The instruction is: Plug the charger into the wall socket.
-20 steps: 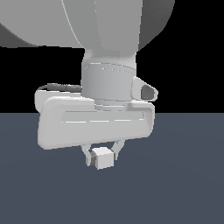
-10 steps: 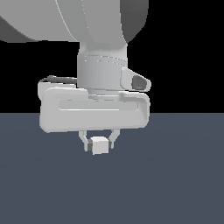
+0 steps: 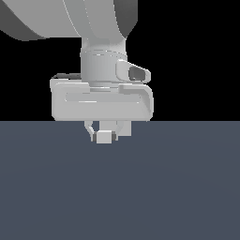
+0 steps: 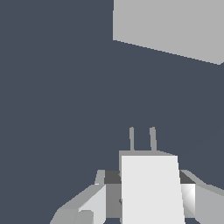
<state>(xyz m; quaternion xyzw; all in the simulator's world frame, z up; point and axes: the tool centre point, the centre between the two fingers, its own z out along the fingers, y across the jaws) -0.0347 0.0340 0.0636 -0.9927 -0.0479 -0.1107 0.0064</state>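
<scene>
Wrist view: small, plain, light-grey cube charger (image 4: 151,188) clamped in the pale gripper (image 4: 146,192), two thin prongs (image 4: 142,139) pointing ahead toward the flat, light-grey square wall socket (image 4: 175,26), well apart, off to one side of the prong line and skewed against it, so a sideways shift and some turning probably needed before pushing in. Exterior view: same charger (image 3: 104,137) pinched between the fingers of the gripper (image 3: 107,133) under the broad white hand, above the bare dark blue-grey surface (image 3: 178,187); socket partly visible here behind the fingers, nothing seen blocking the way.
</scene>
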